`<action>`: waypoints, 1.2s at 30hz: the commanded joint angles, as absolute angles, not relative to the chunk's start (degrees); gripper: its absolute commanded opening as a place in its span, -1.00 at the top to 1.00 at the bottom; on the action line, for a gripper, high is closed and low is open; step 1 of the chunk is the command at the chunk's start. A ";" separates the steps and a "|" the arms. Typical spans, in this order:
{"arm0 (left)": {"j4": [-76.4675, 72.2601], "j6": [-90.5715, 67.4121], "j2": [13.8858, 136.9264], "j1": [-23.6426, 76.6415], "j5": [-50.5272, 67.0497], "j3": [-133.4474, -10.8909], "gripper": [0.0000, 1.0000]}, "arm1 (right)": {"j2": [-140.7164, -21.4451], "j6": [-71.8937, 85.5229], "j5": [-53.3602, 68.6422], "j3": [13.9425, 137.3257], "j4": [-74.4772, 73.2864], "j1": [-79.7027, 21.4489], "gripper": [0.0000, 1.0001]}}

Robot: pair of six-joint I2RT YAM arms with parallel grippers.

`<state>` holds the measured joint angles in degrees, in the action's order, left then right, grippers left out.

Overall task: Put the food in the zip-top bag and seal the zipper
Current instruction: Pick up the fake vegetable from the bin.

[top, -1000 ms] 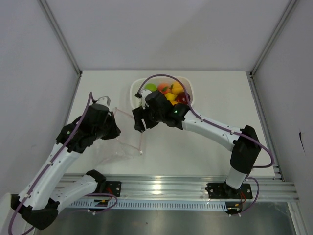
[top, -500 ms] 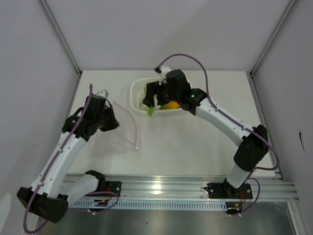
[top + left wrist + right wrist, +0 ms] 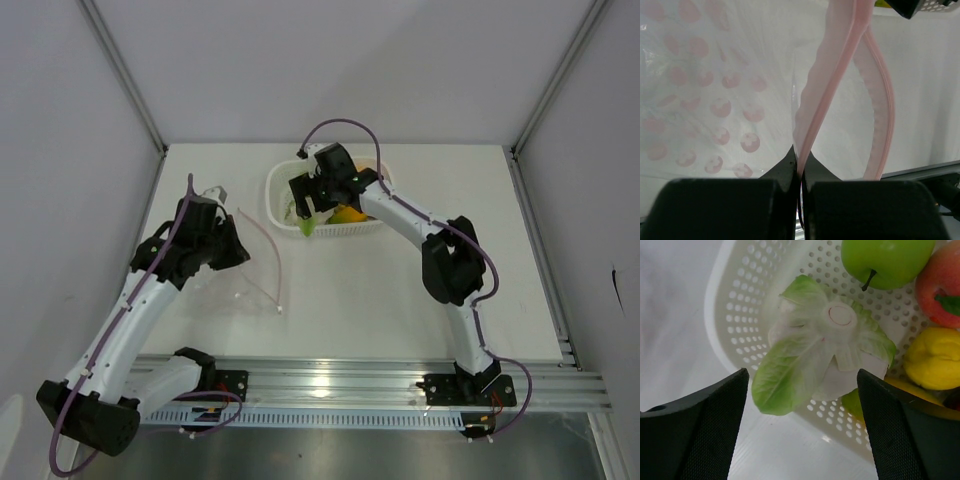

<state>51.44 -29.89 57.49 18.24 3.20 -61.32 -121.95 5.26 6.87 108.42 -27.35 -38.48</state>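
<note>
- The right gripper [image 3: 801, 385] hangs over the near-left corner of the basket [image 3: 740, 300], its jaws spread wide and holding nothing.
- The leafy vegetable [image 3: 825, 345] lies straight ahead between those two fingers. Its round cut base faces the wrist camera, and one green leaf droops over the basket's rim toward the table [image 3: 685, 315].
- It seems to lie slantwise, base up toward the green apple [image 3: 885, 257] and leaf tips down and left. From this angle I cannot tell whether either finger is touching a leaf.
- The yellow fruit [image 3: 932, 357] sits just beside the vegetable on the right, so closing straight in looks likeliest to catch the vegetable alone.
- The left gripper [image 3: 800, 165] is clamped shut on the pink zipper [image 3: 835, 75] of the bag [image 3: 705, 100]. It lifts one lip while the other lip bows away, leaving the mouth open.
- From above, the bag [image 3: 235, 285] lies left of the basket [image 3: 275, 190] and nearer the arm bases, with its mouth facing right. The right arm is the nearer one to the food, and the carry would run left and toward the bases.
</note>
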 commanded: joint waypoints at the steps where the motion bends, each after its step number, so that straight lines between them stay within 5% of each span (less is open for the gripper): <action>1: 49.49 -29.27 55.46 17.58 4.74 -59.69 0.99 | -124.26 -1.22 5.80 113.90 -28.56 -38.06 -0.81; 5: 47.73 -29.79 55.11 17.58 6.50 -58.36 0.99 | -126.03 -2.90 5.18 113.64 -26.20 -38.14 -0.97; 20: 47.81 -29.00 54.23 17.23 7.47 -57.83 0.99 | -137.46 -7.82 6.33 126.29 -33.04 -39.11 -0.94; 36: 47.20 -28.83 54.23 16.87 9.31 -56.95 0.99 | -138.60 -8.26 7.30 125.33 -39.38 -39.02 -0.96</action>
<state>48.51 -29.87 55.22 17.56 7.86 -57.32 -136.44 -7.38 8.47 124.20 -35.75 -39.16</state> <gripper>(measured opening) 0.005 0.989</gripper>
